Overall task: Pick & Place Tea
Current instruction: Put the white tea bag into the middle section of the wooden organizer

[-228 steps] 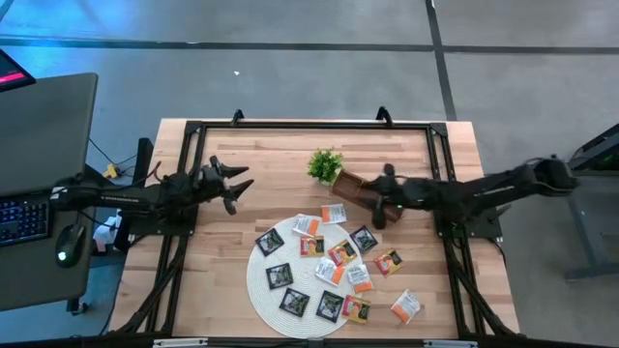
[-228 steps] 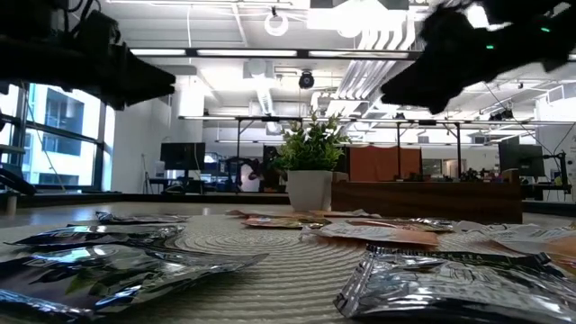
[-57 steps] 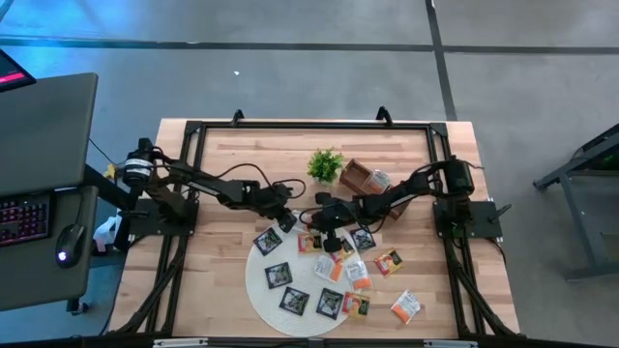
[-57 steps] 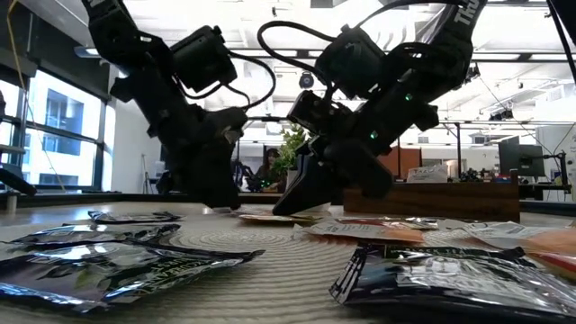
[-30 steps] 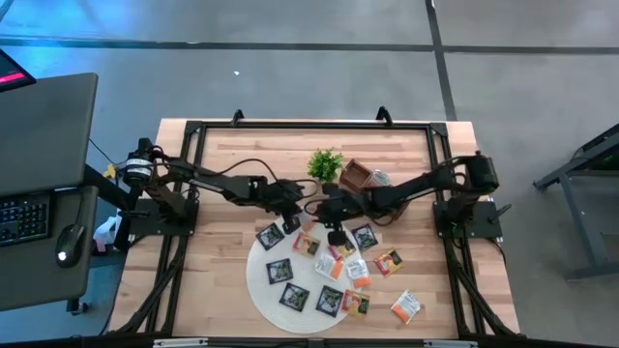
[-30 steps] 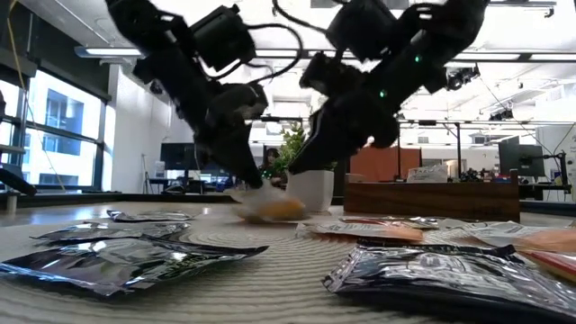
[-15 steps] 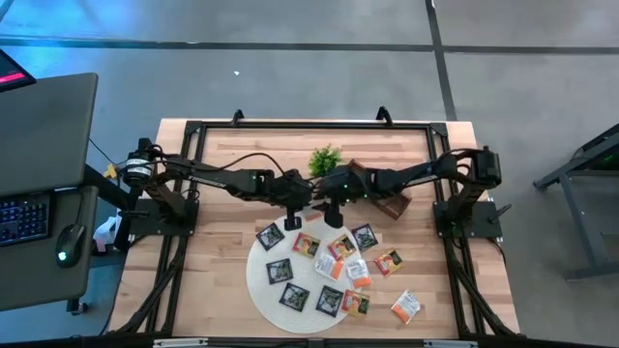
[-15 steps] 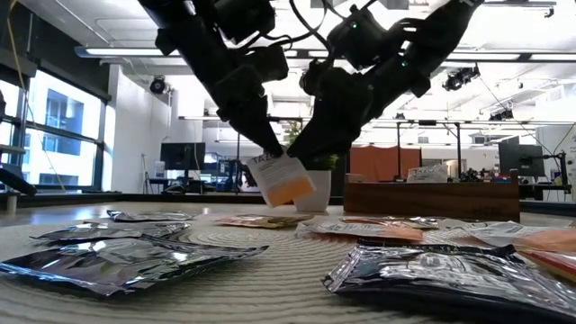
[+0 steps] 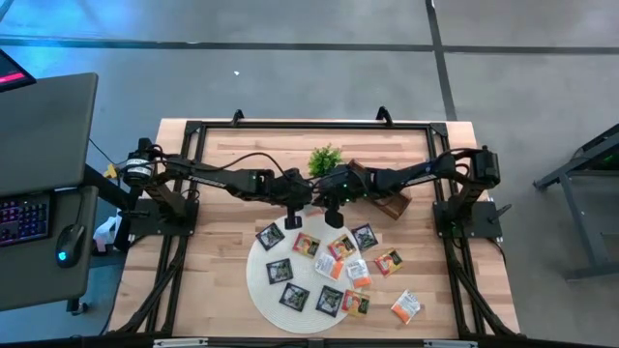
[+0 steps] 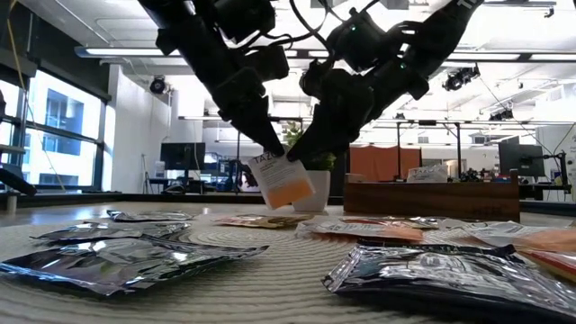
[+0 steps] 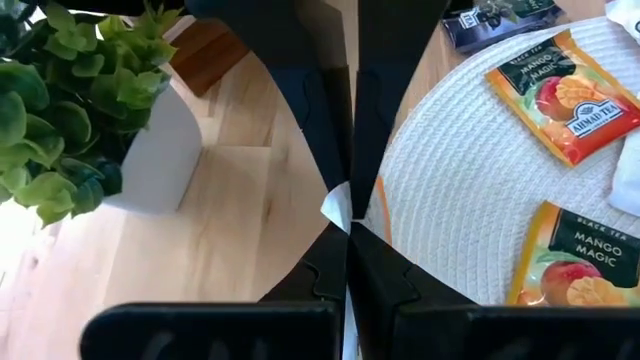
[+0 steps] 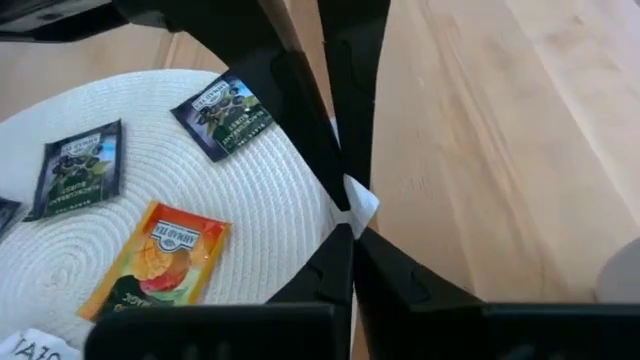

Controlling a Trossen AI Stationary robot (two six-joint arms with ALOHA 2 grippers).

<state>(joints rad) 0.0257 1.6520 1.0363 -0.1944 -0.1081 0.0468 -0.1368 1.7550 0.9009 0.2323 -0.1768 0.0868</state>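
While both arms meet over the middle of the surface (image 9: 232, 242), one white and orange sachet (image 10: 282, 183) hangs in the air between them, pinched at its top edge from either side. The left jaws (image 10: 273, 149) are fully closed on it, coming down from the left in the low view, and the right jaws (image 10: 297, 155) are closed on the same top edge from the other side; both wrist views show a white corner of the sachet nipped between dark fingers. Half a second ago the scene looked almost the same, with the sachet already lifted at this height and both arms in these poses; the one change is that the right jaws, then standing wide beside the sachet, have now clamped shut on it. A second ago the sachet was much lower, just above the mat (image 9: 266, 290), held by the left jaws alone, and the arms were nearer the mat; about two seconds ago both grippers were down among the sachets. The held sachet now hangs clear of the mat, just in front of the plant (image 9: 325, 160) in the low view. Below and in front of the jaws the other sachets (image 9: 329, 302), black ones and white and orange ones, lie flat on the round woven mat, with a few off its edge toward the right arm's side. The wooden tray (image 9: 382, 198) sits behind the right jaws, beside the plant.
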